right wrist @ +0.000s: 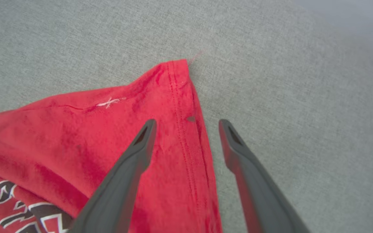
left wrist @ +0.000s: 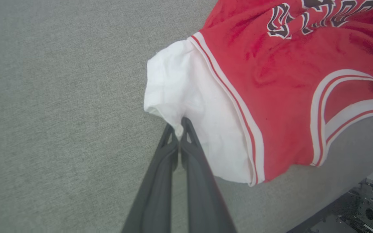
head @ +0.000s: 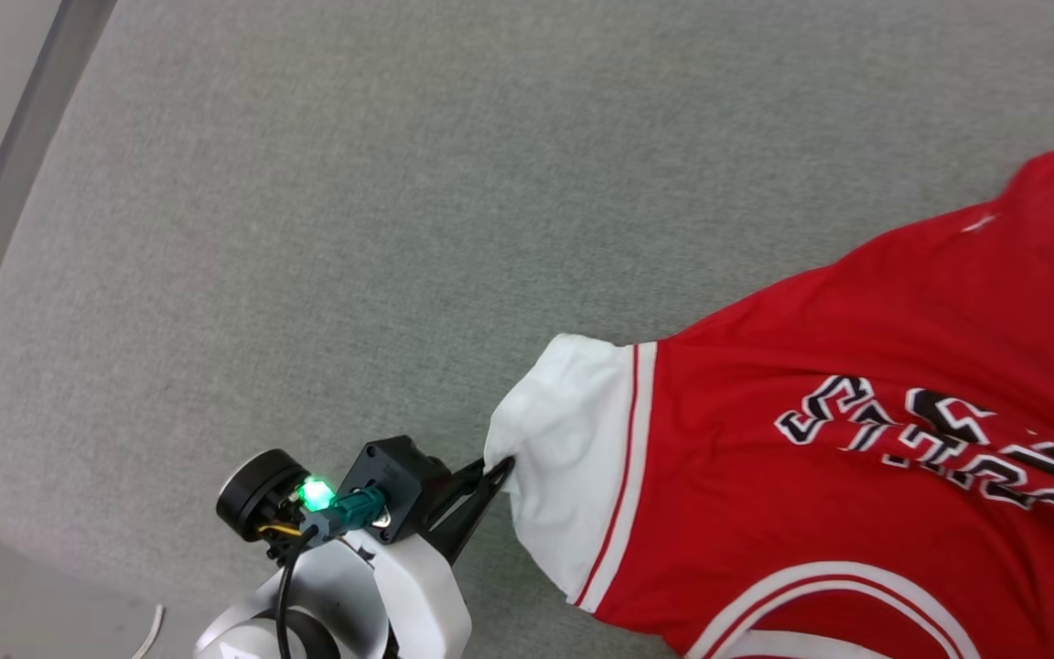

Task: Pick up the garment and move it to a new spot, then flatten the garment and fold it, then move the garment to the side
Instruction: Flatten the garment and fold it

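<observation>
- shirt [head: 765,513] lies on grey pad [head: 307,229], at the right of the head view
- left gripper [left wrist: 180,129] clamped on sleeve [left wrist: 186,90] edge
- right gripper [right wrist: 186,124] fingers apart, straddling hem corner [right wrist: 176,74], gripping nothing

One garment [head: 811,476], two pincers (left pincer [left wrist: 180,125], right pincer [right wrist: 186,123]).

At lower left, a white forearm [head: 417,595] bears a black wrist block [head: 390,476], green light [head: 315,494], teal plug [head: 358,506], black cable [head: 282,595] and the left gripper [head: 501,467]'s dark fingers [head: 472,499].
</observation>
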Motion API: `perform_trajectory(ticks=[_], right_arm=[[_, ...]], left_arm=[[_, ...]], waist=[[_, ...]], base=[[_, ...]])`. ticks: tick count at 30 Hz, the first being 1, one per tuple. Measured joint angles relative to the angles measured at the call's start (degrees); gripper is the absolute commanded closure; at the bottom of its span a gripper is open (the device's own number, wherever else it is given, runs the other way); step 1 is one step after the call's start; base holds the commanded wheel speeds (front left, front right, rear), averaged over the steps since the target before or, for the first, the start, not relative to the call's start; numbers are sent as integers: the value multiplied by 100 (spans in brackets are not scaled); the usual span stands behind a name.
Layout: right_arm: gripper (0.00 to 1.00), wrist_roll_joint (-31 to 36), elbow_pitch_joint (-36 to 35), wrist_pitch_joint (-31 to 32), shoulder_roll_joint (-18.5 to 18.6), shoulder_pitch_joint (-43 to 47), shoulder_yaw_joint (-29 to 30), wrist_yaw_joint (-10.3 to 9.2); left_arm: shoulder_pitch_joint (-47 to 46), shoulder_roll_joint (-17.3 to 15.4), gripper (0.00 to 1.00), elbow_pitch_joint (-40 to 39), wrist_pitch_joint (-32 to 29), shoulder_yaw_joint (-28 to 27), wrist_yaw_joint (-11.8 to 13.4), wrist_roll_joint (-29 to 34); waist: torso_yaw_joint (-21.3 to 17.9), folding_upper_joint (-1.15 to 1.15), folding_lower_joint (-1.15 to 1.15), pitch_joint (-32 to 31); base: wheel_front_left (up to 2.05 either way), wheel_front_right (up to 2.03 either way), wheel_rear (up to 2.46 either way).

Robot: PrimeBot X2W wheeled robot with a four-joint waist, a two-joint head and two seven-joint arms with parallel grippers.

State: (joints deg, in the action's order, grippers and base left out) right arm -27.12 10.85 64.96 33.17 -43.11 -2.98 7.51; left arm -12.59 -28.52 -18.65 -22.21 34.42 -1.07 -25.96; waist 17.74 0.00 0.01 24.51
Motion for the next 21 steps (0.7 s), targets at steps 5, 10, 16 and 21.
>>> perform_trajectory(ticks=[5,10,16,21], right_arm=[[0,229,592,-148,4,-320,-77,0],[0,307,890,-225,70,-426,-236,0],[0,323,1082,-223,232,-426,-567,-2],[25,207,1138,-227,350,-322,-825,-12]], left_arm=[[-71,43,100,-25,30,48,-44,0],[-117,64,100,-33,56,74,-44,7],[-119,100,100,-35,98,118,-43,8],[-126,101,100,-8,116,124,-37,8]], waist=[[249,0,0,211],[387,0,0,313],[505,0,-1,384],[551,0,-1,393]], base=[[0,0,0],[0,0,0],[0,0,0],[0,0,0]])
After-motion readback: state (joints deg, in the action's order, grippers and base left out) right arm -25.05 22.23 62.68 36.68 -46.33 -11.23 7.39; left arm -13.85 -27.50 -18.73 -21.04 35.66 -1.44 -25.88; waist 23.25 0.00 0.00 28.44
